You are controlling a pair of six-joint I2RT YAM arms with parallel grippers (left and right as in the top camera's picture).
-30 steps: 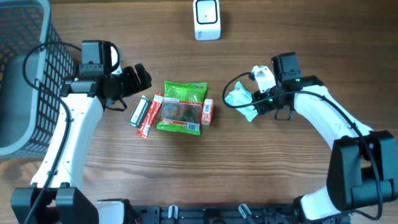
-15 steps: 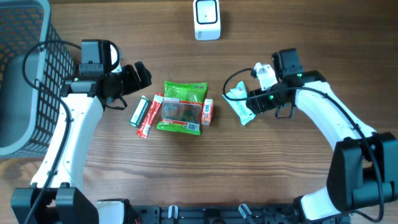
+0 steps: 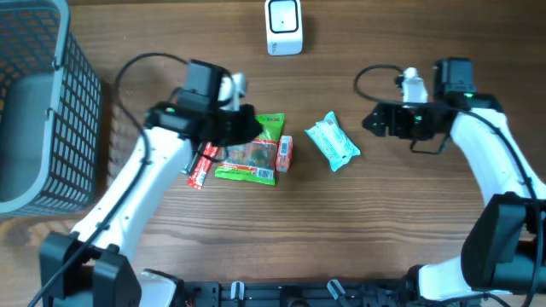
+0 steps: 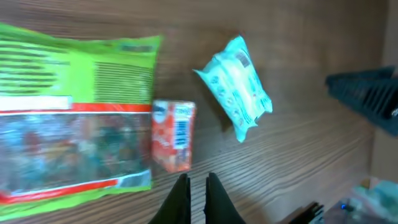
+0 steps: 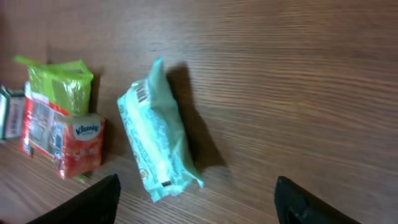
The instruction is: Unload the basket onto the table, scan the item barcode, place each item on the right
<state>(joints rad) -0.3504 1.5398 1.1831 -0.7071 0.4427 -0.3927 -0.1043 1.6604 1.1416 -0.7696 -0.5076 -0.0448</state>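
Since the earlier frame, the left arm has swung from the left side toward the middle of the tabletop (image 3: pixel 384 230), and the right arm has drawn back toward the right edge, leaving the teal tissue pack (image 3: pixel 333 143) behind. The left tool (image 3: pixel 245 128) is now above the upper part of the green packet (image 3: pixel 249 160). In the left wrist view its fingers (image 4: pixel 181 193) are clenched together with nothing between them, above bare wood just beside the small red tissue pack (image 3: pixel 284 153). The right tool (image 3: pixel 378 120) is released, its jaws standing wide apart and clear of the teal tissue pack, which lies flat and tilted near the middle of the tabletop, between the red pack and the right tool. A printed barcode shows at one end of the teal pack in the right wrist view. The white scanner (image 3: pixel 283 27) stands at the middle of the far edge, well apart from the pack. A red stick pack and a dark green pack lie left of the green packet. A grey basket (image 3: pixel 77 111) occupies the far left corner.
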